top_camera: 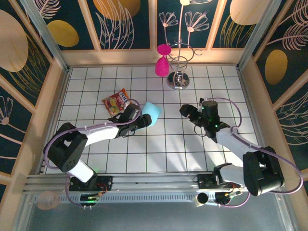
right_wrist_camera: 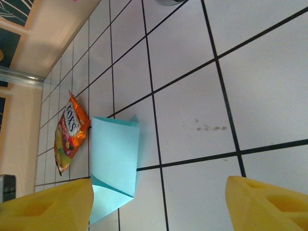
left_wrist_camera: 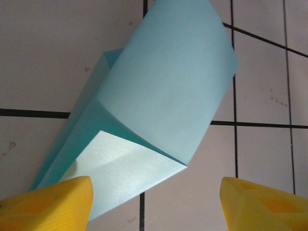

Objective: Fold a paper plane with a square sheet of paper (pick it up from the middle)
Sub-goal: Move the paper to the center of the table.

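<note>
paper (top_camera: pixel 151 114) on table centre, 3 o'clock of packet (top_camera: pixel 117 102) | folded over loosely, uncreased, no dart yet; most folds remain | left gripper (top_camera: pixel 143 119) spread at paper's 8 o'clock | right gripper (top_camera: pixel 185 111) spread, empty

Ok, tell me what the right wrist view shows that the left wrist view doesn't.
Right wrist view: a red-and-yellow snack packet lying beside the blue paper, and the beige wall at the table's edge.
Left wrist view: a close look at the paper's folds, with one flap curling up loosely and a pale underside facing the camera.
Shared: the partly folded paper on white tiles. Each view also has its own arm's yellow fingers spread open at the bottom, from the right gripper and the left gripper.
</note>
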Motion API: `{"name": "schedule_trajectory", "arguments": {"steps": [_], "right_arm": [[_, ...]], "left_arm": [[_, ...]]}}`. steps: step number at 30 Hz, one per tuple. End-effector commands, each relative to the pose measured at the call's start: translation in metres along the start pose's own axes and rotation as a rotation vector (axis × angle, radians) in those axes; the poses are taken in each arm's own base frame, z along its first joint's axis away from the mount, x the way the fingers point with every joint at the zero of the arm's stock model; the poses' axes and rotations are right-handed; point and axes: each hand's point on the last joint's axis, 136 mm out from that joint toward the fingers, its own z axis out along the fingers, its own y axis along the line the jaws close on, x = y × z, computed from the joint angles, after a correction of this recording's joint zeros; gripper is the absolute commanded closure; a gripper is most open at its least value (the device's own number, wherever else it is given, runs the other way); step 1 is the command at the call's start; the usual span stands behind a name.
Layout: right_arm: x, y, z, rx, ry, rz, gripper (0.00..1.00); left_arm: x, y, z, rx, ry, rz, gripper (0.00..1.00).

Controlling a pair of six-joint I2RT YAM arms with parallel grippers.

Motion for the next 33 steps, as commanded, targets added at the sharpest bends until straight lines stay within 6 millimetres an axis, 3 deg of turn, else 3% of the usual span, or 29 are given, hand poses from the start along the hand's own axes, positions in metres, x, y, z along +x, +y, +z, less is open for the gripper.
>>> {"name": "schedule_trajectory", "arguments": {"steps": [1,7,10,16,23,26,33], "right_arm": [[-0.007,0.019,0.005,-0.052,-0.003,-0.011,0.28],[-0.001,0.026,0.011,-0.085,0.034,-0.01,0.28],[0.006,0.027,0.015,-0.097,0.064,0.001,0.28],[0.027,0.028,0.016,-0.115,0.116,0.1,0.29],[0.06,0.037,0.019,-0.104,0.171,0.165,0.31],[0.069,0.038,0.021,-0.093,0.176,0.166,0.32],[0.08,0.042,0.023,-0.096,0.203,0.169,0.33]], "left_arm": [[-0.015,-0.012,0.01,0.033,-0.019,-0.011,0.31],[-0.016,-0.004,0.022,-0.006,-0.019,-0.036,0.32],[-0.003,0.007,0.034,-0.031,0.021,-0.059,0.34],[0.019,0.013,0.036,-0.001,0.089,-0.146,0.39],[0.048,-0.026,0.026,0.247,0.223,-0.26,0.51],[0.045,-0.033,0.02,0.252,0.222,-0.235,0.52],[0.007,-0.054,-0.008,0.26,0.098,-0.156,0.5]]}}
